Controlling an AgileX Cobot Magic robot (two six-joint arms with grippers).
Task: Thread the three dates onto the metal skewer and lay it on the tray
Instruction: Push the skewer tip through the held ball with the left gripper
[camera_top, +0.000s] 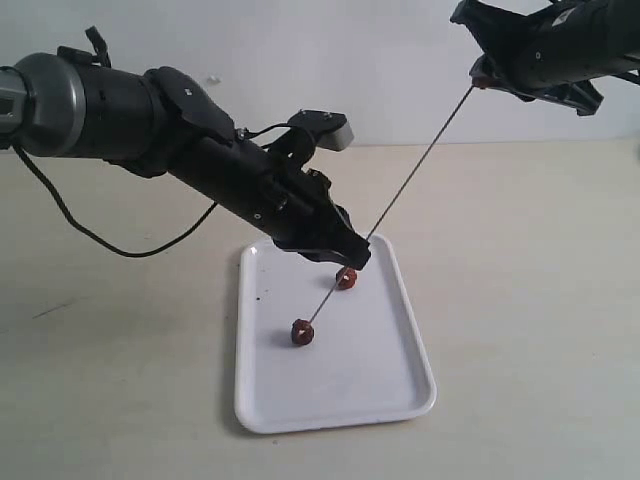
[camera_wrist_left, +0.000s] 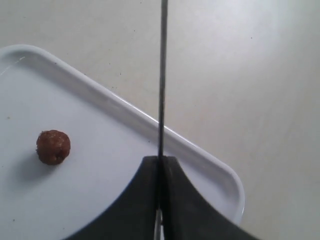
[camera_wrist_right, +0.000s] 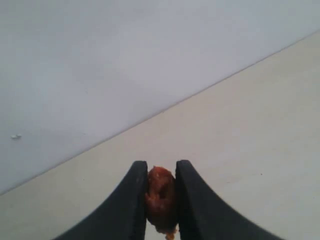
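Observation:
The metal skewer (camera_top: 420, 165) slants up from the white tray (camera_top: 400, 395) toward the upper right. My left gripper (camera_top: 352, 250) is shut on its lower part, and the thin rod (camera_wrist_left: 162, 75) comes out between the closed jaws. One date (camera_top: 302, 332) sits at the skewer's lower tip on the tray. A second date (camera_top: 346, 278) lies just under the left gripper; I cannot tell whether it is threaded. A date (camera_wrist_left: 53, 147) rests on the tray (camera_wrist_left: 120, 107) in the left wrist view. My right gripper (camera_top: 482, 76) is raised at the skewer's upper end, shut on the third date (camera_wrist_right: 160, 195).
The tray lies on a pale beige tabletop (camera_top: 530, 280) in front of a white wall. A black cable (camera_top: 110, 240) from the left arm trails over the table at the left. A few dark specks (camera_top: 262, 295) mark the tray.

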